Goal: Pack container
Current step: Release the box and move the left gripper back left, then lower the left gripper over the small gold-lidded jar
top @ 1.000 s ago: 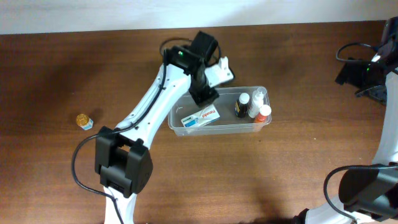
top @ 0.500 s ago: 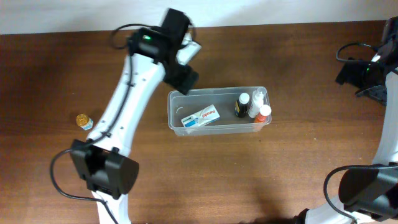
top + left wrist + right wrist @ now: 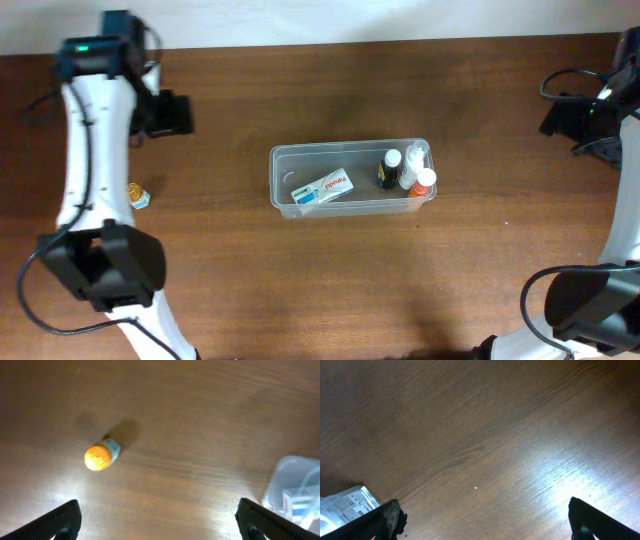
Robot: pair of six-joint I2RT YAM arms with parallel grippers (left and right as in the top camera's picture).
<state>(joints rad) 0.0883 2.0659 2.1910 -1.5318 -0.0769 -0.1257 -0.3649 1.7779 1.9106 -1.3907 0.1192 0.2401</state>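
1. Left gripper [image 3: 168, 113]: fingers spread wide and holding nothing. It hangs above the bare table [image 3: 300, 290]. The left wrist view shows both fingertips at the lower corners of the frame.
2. Right gripper [image 3: 572, 118]: also spread and empty, out at the far edge of the table.
3. Container [image 3: 340, 150]: a clear tub resting on the table. It lies well apart from the left gripper, off to that gripper's right-hand side and between the two arms. Only one rounded corner [image 3: 295, 482] shows in the left wrist view, beyond the right fingertip.
4. Contents: a white printed box [image 3: 323, 187] lies flat at the end nearer the left gripper. At the far end a dark bottle [image 3: 386, 172], a white bottle [image 3: 408, 165] and a white-capped red bottle [image 3: 425, 182] are grouped close together.
5. Outstanding item: an orange-capped bottle [image 3: 135, 194] sits outside the tub, near the left gripper and ahead of its left fingertip [image 3: 62, 519]. It stands upright.
6. Handling, as judged:
   - The tub looks light, thin-walled and smooth, so it is likely to flex and slip.
   - The best hold is a pinch over the rim at a short end, one finger inside and one outside.
   - The bottle end is probably heavier, and a jerk could topple what is inside.
   - The loose bottle is small and round and may roll, so it should be gripped across its body.
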